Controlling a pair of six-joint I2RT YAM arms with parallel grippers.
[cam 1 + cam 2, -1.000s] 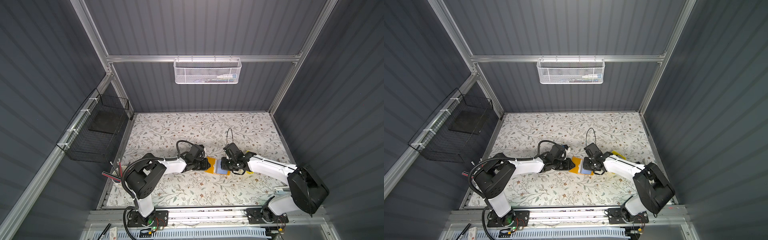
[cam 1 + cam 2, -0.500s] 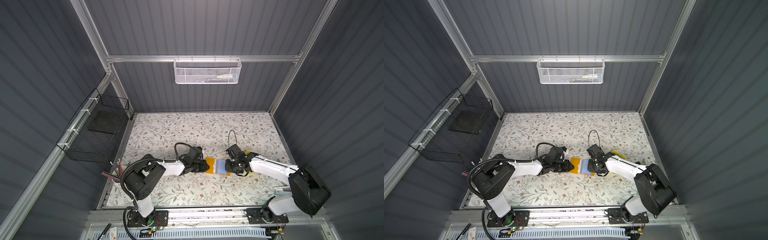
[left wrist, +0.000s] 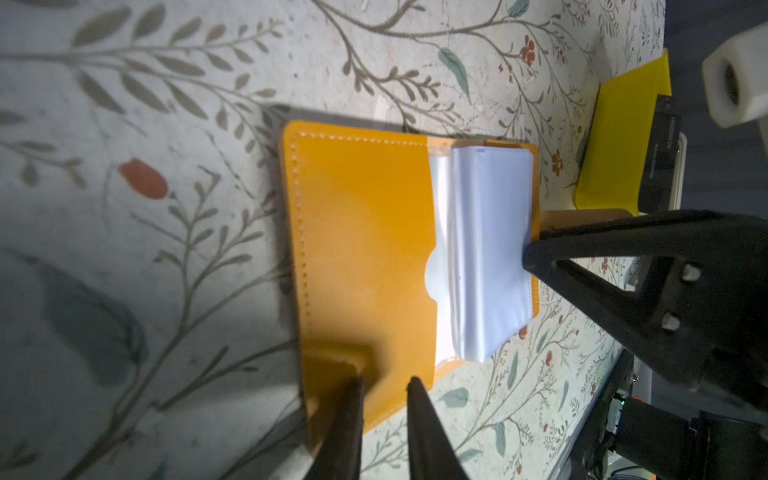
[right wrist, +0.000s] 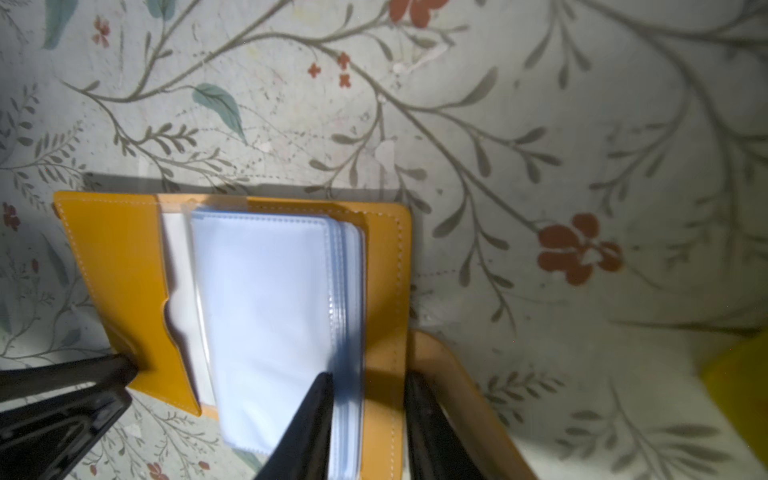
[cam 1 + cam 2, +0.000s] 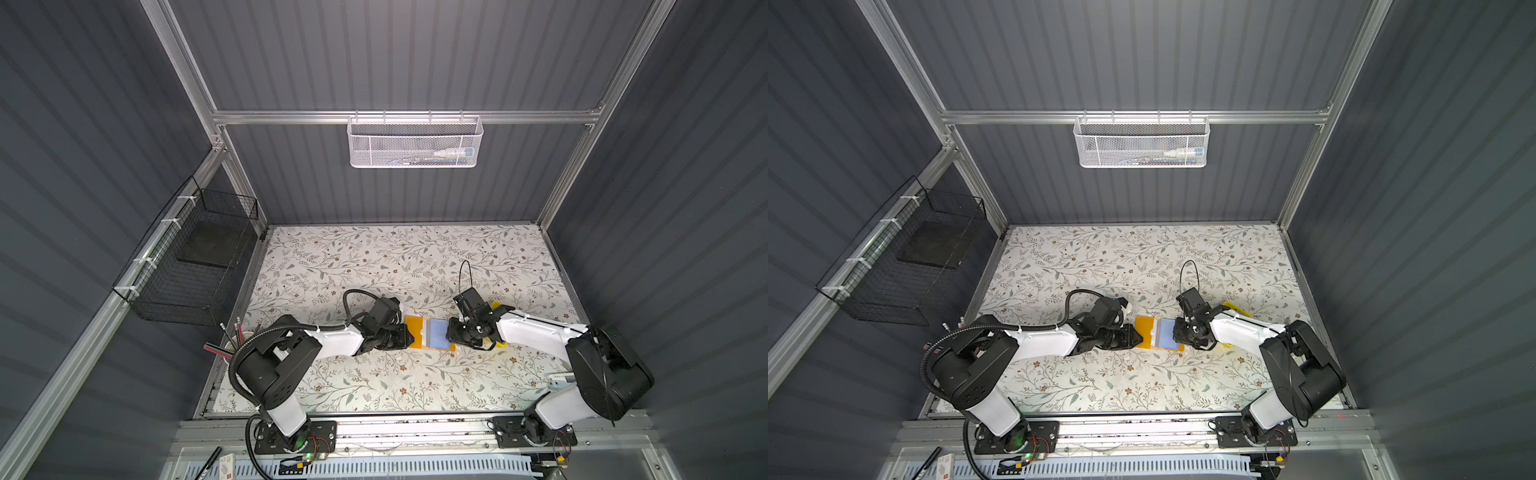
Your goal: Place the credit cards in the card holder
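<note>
The card holder lies open in the middle of the table, an orange booklet with bluish sleeve pages. My left gripper is at its left edge, jaws slightly apart, tips resting on the cover. My right gripper stands open at the right edge. One of its fingers is on the pages and one is outside the cover by the strap. A black credit card lies in the yellow tray; the right arm hides it in both top views.
The bright yellow tray sits under my right forearm, just right of the holder. A white mesh basket hangs on the back wall and a black wire basket on the left wall. Pencils stand at the table's left edge.
My right gripper has shifted a little to the right and its jaws have widened. More of the bluish pages shows now. The left gripper has stayed at the left cover.
</note>
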